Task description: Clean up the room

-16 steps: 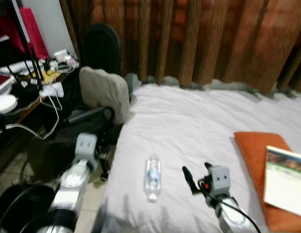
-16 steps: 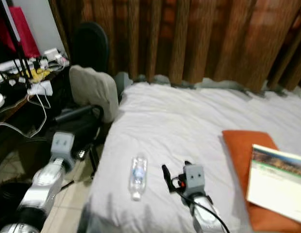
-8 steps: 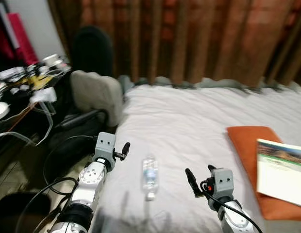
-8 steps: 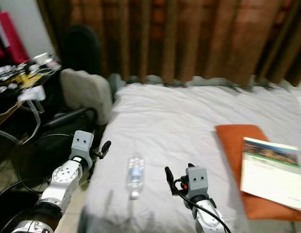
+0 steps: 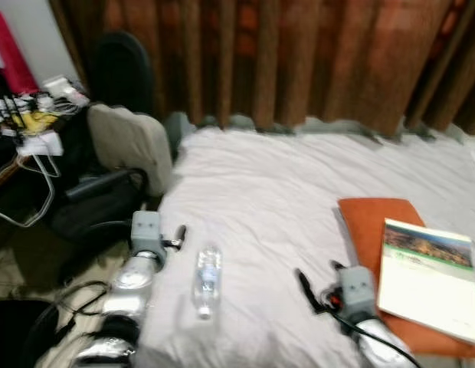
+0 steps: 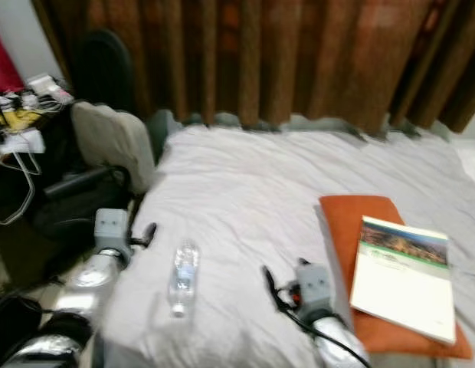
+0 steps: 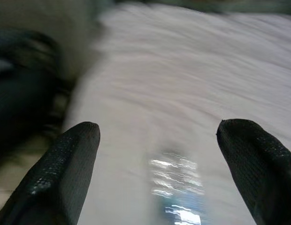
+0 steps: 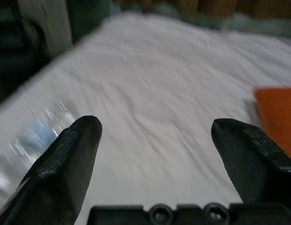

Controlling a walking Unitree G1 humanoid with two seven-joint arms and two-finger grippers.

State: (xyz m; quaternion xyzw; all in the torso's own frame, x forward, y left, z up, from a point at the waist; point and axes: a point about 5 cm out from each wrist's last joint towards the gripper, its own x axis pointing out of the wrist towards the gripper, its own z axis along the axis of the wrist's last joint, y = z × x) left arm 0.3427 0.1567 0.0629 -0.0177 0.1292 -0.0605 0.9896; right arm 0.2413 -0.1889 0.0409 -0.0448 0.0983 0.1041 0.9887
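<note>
A clear plastic bottle lies on its side on the white bed, near the bed's left edge. The left end effector hovers just beside it with fingers spread wide and nothing between them. The right end effector, also wide and empty, hangs over the sheet between the bottle and an orange pillow carrying a book.

place: a bedroom in somebody's home, doubles as a work corner
bed: big one with a rumpled white sheet, takes up most of the room
curtains: long brown ones hanging right behind the bed
pillow: orange, with a book lying on it
desk: off to the side, cluttered with cables and chargers
chair: black office chair beside the desk
</note>
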